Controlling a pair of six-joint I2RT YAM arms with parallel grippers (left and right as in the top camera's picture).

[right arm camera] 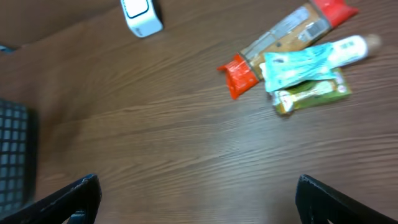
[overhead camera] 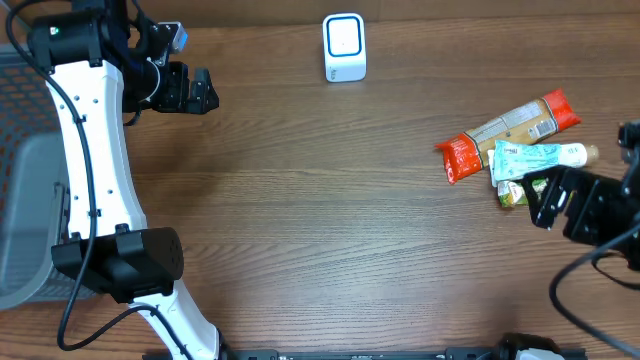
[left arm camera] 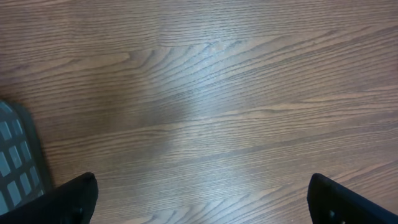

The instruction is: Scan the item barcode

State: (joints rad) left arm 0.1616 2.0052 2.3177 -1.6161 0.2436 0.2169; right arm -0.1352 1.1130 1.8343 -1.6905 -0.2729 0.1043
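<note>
Three items lie in a heap at the table's right: a long tan pouch with red ends point(overhead camera: 510, 130) point(right arm camera: 283, 40), a light blue tube point(overhead camera: 535, 158) point(right arm camera: 311, 61) across it, and a small green packet point(overhead camera: 512, 192) point(right arm camera: 311, 96) under the tube. A barcode can be made out on the pouch. The white barcode scanner point(overhead camera: 344, 47) point(right arm camera: 140, 15) stands at the far middle. My right gripper point(overhead camera: 548, 203) point(right arm camera: 199, 199) is open and empty, just on the near side of the heap. My left gripper point(overhead camera: 200, 90) point(left arm camera: 202, 199) is open and empty over bare wood at the far left.
A grey mesh basket point(overhead camera: 25, 200) point(left arm camera: 15, 158) point(right arm camera: 12, 155) sits on the table's left side beside the left arm's base. Bare wooden tabletop point(overhead camera: 330, 220) stretches between the two arms.
</note>
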